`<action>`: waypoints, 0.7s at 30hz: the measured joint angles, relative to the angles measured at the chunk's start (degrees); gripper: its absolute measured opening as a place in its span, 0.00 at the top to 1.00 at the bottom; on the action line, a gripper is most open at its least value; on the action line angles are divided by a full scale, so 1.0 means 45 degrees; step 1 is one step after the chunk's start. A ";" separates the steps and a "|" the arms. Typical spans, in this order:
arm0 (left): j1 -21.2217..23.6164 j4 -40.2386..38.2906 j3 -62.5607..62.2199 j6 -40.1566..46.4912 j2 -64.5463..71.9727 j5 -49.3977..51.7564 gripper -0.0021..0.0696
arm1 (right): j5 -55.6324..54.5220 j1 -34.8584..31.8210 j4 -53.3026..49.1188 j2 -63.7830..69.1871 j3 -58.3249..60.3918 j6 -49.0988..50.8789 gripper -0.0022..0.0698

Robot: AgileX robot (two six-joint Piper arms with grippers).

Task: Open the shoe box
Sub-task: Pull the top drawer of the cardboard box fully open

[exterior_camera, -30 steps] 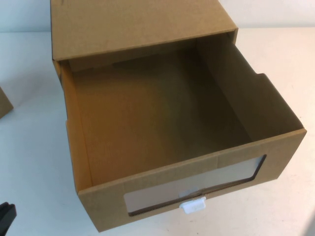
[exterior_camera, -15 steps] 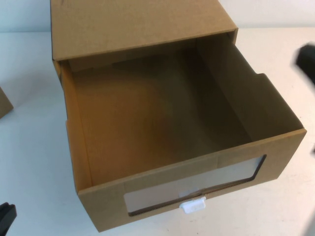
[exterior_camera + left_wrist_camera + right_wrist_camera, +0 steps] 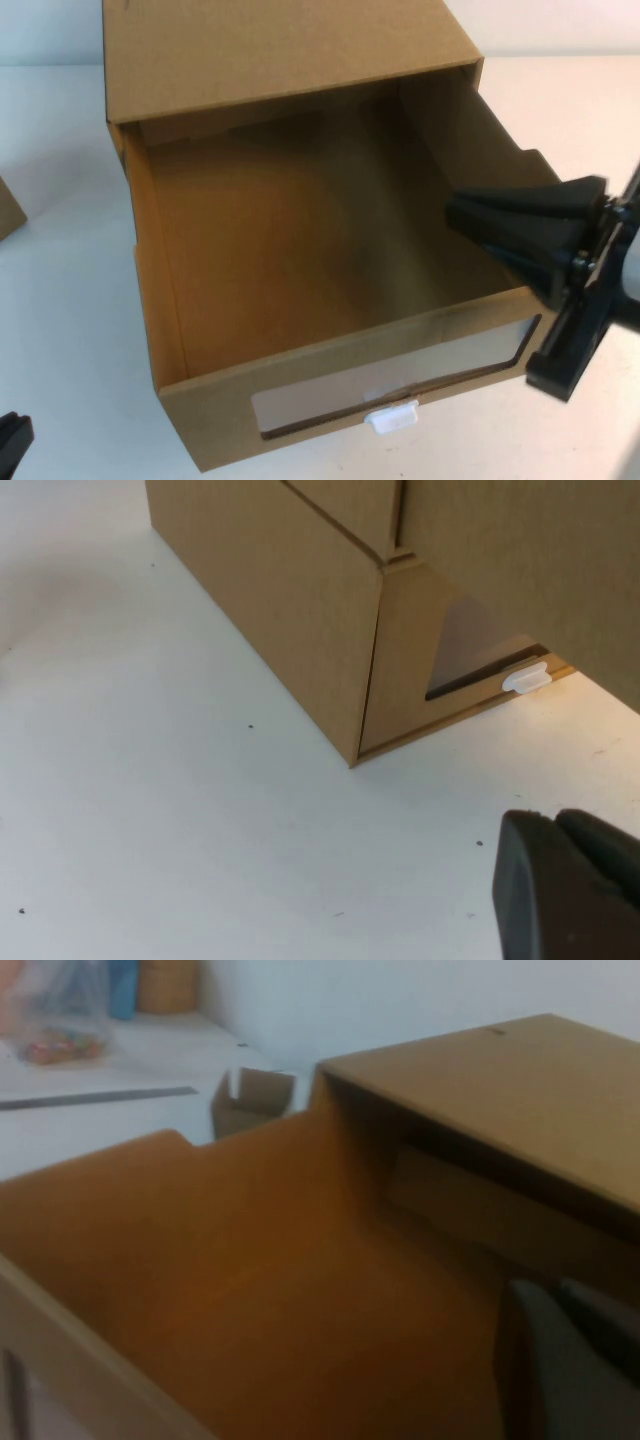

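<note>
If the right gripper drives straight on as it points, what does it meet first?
Probably the drawer floor or left wall; depth unclear. The shut right gripper points across it. The left gripper rests low at near left.

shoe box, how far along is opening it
Done: the drawer is slid well out of its sleeve, its bare inside showing. In hand: nothing; the right gripper hovers shut and empty over the drawer's right wall, and the left gripper sits shut, low at the near left of the table. Left: probably only pulling the arms back.
</note>
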 joint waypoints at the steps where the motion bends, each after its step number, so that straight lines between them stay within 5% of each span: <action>1: 0.0000 0.0000 0.0000 0.0000 0.0000 0.0000 0.98 | -0.0195 0.0000 -0.0169 -0.0073 0.0000 0.0000 1.00; 21: 0.0026 0.0000 0.0000 0.0000 0.0000 0.0000 0.98 | -0.2054 0.0000 -0.2494 -0.1501 0.0000 -0.0048 1.00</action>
